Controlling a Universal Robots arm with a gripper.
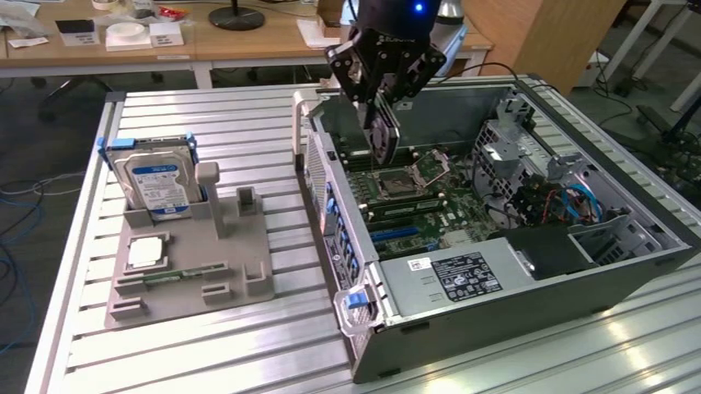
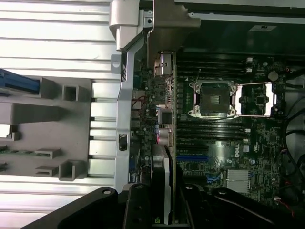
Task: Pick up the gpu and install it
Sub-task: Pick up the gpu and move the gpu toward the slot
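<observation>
The gripper (image 1: 379, 98) sits in the upper centre of the exterior frame, its claw closed narrowly on the gpu (image 1: 380, 135). The card hangs on edge above the open computer case (image 1: 613, 271), over the motherboard (image 1: 438, 209) and clear of it. In the wrist view it runs edge-on beside the CPU socket (image 2: 212, 98). A blue slot (image 1: 400, 234) lies lower in the frame, apart from the card. Likely risks: a tilted card could miss its slot and press on board parts, its bracket could catch the case's rear wall, or the thin grip could let it twist
</observation>
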